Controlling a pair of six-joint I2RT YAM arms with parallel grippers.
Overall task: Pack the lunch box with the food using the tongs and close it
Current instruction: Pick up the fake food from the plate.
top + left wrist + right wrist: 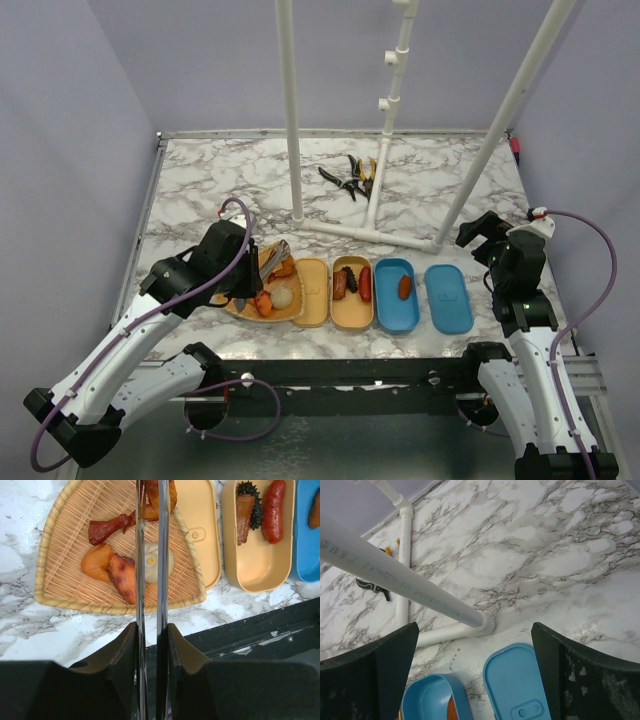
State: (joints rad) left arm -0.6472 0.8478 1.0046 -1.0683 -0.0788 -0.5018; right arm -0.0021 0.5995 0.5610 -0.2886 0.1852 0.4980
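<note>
Grey metal tongs (140, 580), squeezed narrow in the left tool (150, 630), reach over an orange-brown piece (151, 500); right tool (475, 630) gapes wide.

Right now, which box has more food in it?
The deep tan box: it holds a red sausage, a dark spiky piece and a brown slice. The blue box has only one orange piece.

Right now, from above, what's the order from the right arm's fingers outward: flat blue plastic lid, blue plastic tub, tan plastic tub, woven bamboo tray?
1. Flat blue plastic lid, nearest the right fingers.
2. Blue plastic tub, to its left.
3. Tan plastic tub, further left.
4. Woven bamboo tray, far left.
</note>
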